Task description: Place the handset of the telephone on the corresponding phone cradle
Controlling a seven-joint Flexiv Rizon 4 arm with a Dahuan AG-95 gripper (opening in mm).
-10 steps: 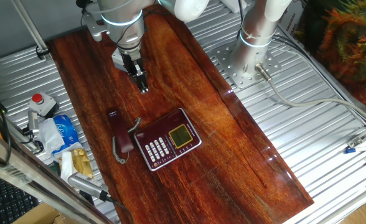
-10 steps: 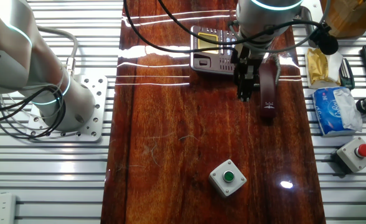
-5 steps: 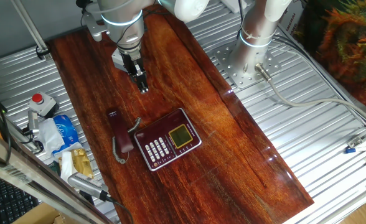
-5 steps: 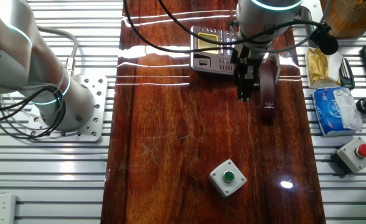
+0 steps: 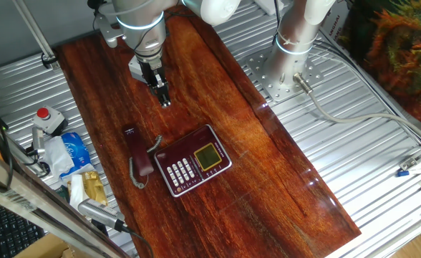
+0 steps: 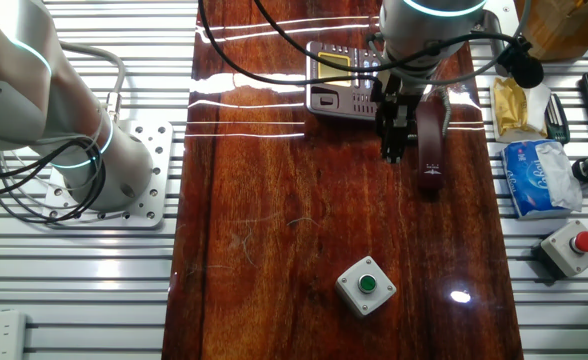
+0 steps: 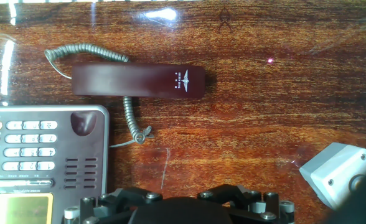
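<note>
Jaws' gap unreadable; gripper [image 5: 165, 101] hangs empty above table. Slim maroon handset [image 7: 137, 81] lies flat beside squarish maroon telephone [image 5: 191, 160]. Descend centred, fingers straddling its narrow width.

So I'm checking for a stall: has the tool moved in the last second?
No. The tool sits at the same spot above the handset and telephone in both fixed views.
</note>
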